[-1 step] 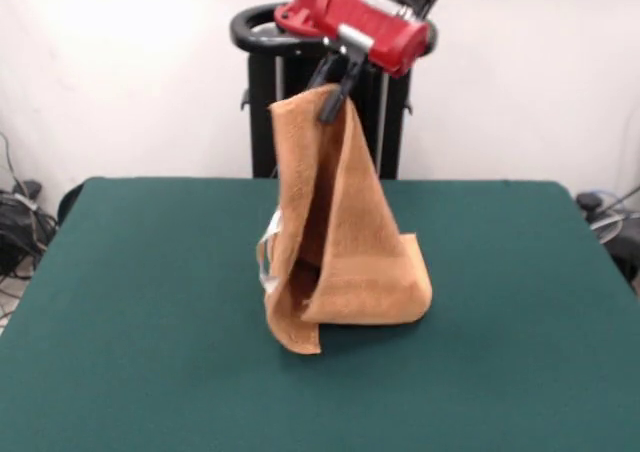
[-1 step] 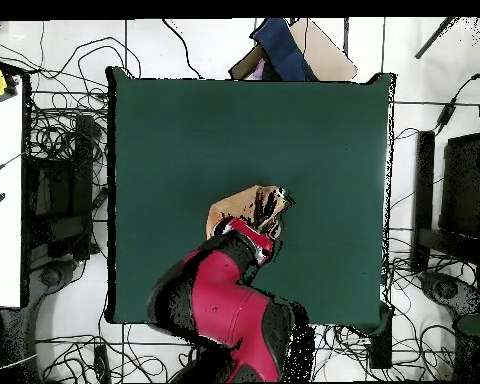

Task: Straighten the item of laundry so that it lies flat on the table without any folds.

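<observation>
My pincer (image 1: 333,97) is clamped on the top corner of the towel (image 1: 340,242), its dark fingers (image 1: 345,84) pinching the cloth just below my red wrist housing. The towel hangs from that one point in a tall, narrow drape, widest at the bottom. Its lower part rests on the green bench (image 1: 140,352), where it bends into a rounded fold on the right side in the front view, and a pointed corner reaches forward toward the camera. The cloth is doubled over on itself along its height, with a shadowed hollow between the two hanging layers. A small white label (image 1: 266,257) shows at the left edge of the drape, about halfway down.

From overhead my red and black arm (image 2: 229,310) reaches in from the bottom edge of the bench (image 2: 184,130) and covers much of the towel (image 2: 234,208); only a tan bunch shows just beyond my wrist, lying somewhat nearer my side than the bench's middle. The rest of the green cloth around it is bare. Cables sprawl over the floor (image 2: 69,170) on both sides, and a blue and brown object (image 2: 289,50) sits past the far edge of the bench
</observation>
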